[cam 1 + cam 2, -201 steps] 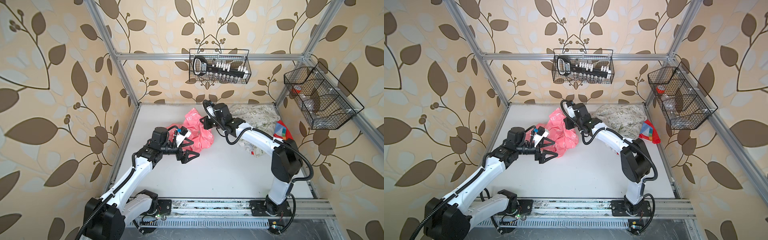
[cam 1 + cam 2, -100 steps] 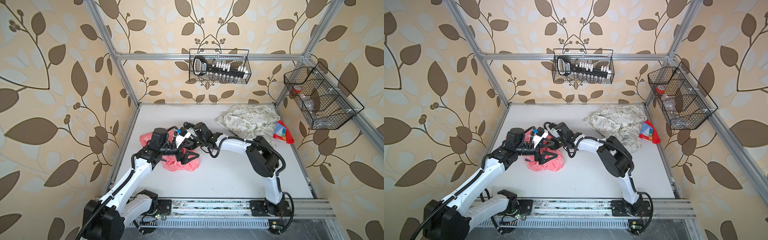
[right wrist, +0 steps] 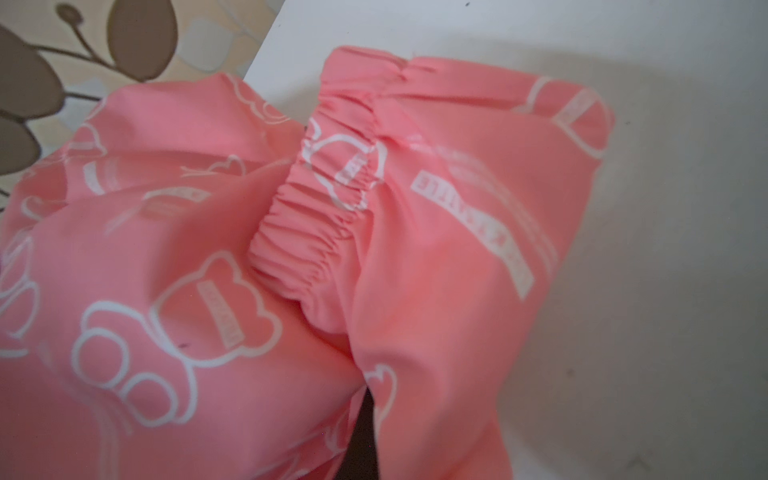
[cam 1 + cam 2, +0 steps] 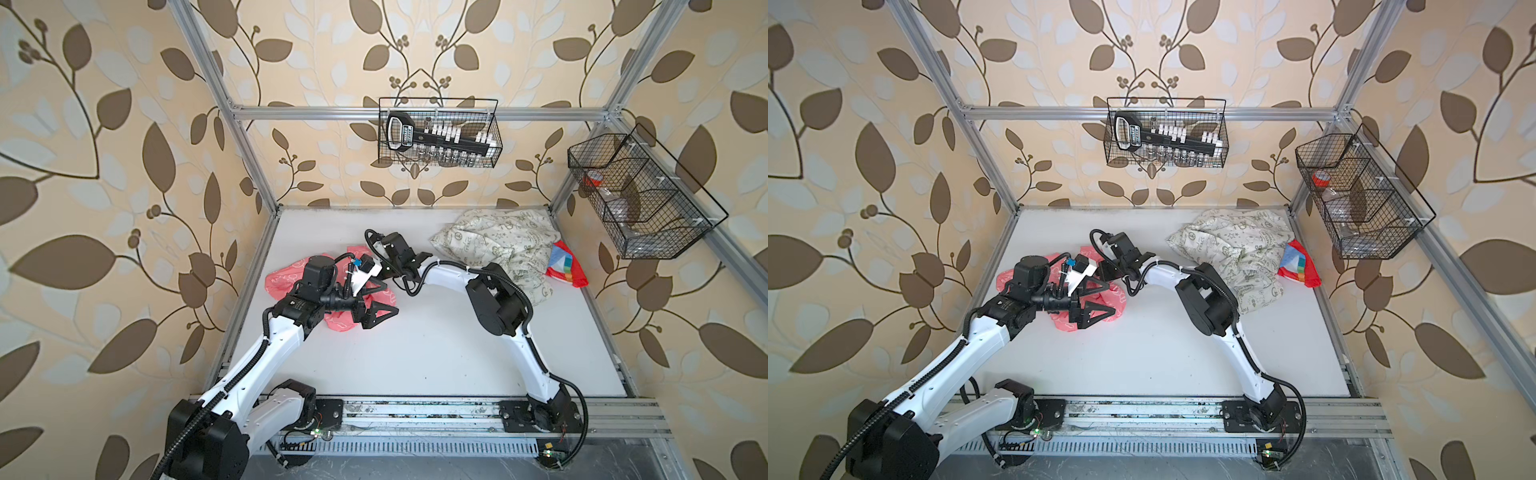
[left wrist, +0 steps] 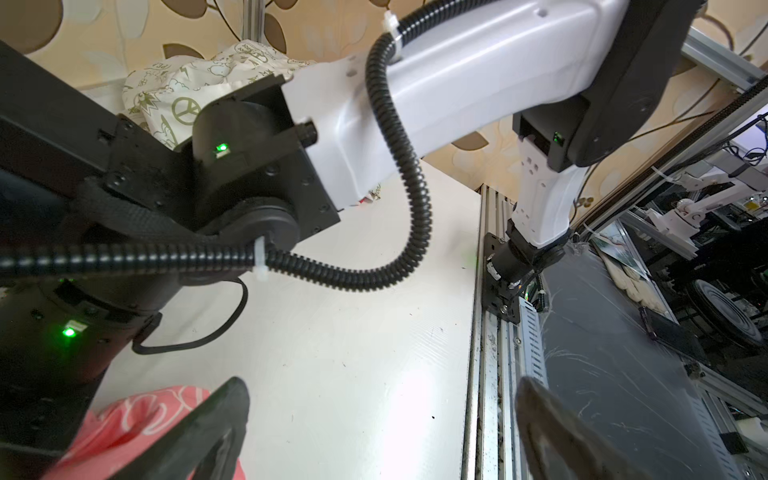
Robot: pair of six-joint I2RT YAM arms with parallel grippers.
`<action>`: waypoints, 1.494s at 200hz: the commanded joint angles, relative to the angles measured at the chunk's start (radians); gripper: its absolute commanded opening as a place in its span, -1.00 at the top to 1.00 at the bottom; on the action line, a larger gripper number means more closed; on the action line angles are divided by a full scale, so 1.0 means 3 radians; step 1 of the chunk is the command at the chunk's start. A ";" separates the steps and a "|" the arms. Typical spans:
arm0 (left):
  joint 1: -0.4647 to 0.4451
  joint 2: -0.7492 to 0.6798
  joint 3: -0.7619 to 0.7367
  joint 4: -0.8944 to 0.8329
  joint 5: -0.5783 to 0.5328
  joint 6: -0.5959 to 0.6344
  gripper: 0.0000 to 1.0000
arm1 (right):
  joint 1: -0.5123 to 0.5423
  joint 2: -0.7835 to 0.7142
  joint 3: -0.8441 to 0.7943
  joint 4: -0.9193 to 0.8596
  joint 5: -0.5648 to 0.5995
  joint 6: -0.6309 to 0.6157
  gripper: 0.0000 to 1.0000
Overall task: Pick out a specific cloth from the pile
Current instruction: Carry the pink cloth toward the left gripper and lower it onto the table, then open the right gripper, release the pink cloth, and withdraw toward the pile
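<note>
- The cloth (image 4: 279, 283) lies on the desk (image 4: 436, 353), well apart from the pile (image 4: 498, 245), so the picking-out looks done.
- Right gripper (image 4: 1106, 272), reaching away from the pile: jaws shut. I cannot tell whether they pinch fabric.
- Left gripper (image 5: 380, 399): jaws wide apart, empty.

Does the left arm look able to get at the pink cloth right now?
Likely yes: the left gripper, jaws open, hangs just over the cloth with nothing between, though the right arm crowds close.
</note>
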 commanded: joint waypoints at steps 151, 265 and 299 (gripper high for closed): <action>-0.0042 -0.0016 -0.0011 0.0106 -0.0089 0.0045 -0.98 | 0.0279 -0.0302 -0.0966 0.0962 0.1092 0.1460 1.00; -0.0045 -0.0099 -0.0055 0.0141 -0.0077 0.0030 -0.98 | 0.0569 -0.1027 -0.1506 0.1017 0.1535 0.1275 -0.99; -0.0047 -0.0119 -0.0059 0.0147 -0.0078 0.0031 -0.98 | 0.0593 -0.1423 -0.1759 0.0979 0.1696 0.1061 -0.99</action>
